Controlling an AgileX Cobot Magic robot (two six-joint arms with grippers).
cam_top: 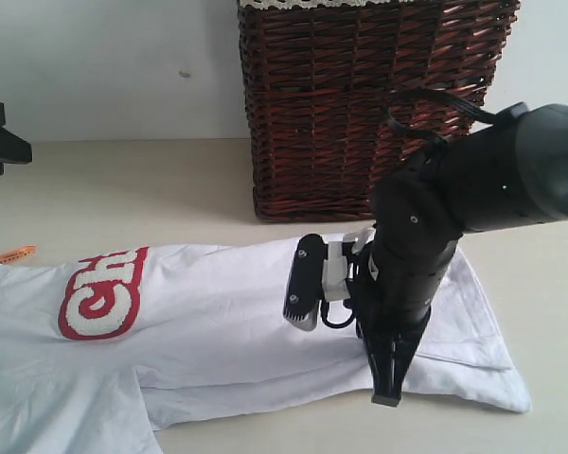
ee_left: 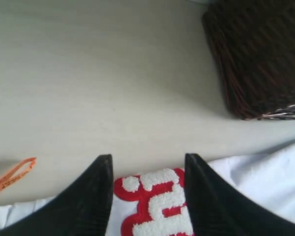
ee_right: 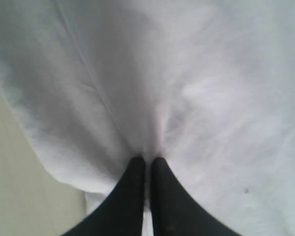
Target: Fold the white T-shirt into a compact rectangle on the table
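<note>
— White T-shirt [cam_top: 237, 312]: where does it lie?

— Flat on the pale worktop [cam_top: 123, 189], directly under the right pincer [cam_top: 388, 395], whose tips meet it near one edge. Its red-outlined lettering [ee_left: 160, 206] shows between the fingers of the left pincer [ee_left: 147, 157].

— How do the pincers stand?

— The right pincer is pressed together, and the cloth puckers into its tips, so it pinches the shirt. The left pincer is spread, its fingers apart over the lettering.

— Anything else close by?

— An orange neck tag [ee_left: 12, 174] lies on the worktop to one side of the left pincer. A dark wicker basket [cam_top: 360, 113] stands beyond both pincers, near the shirt's far edge.
</note>
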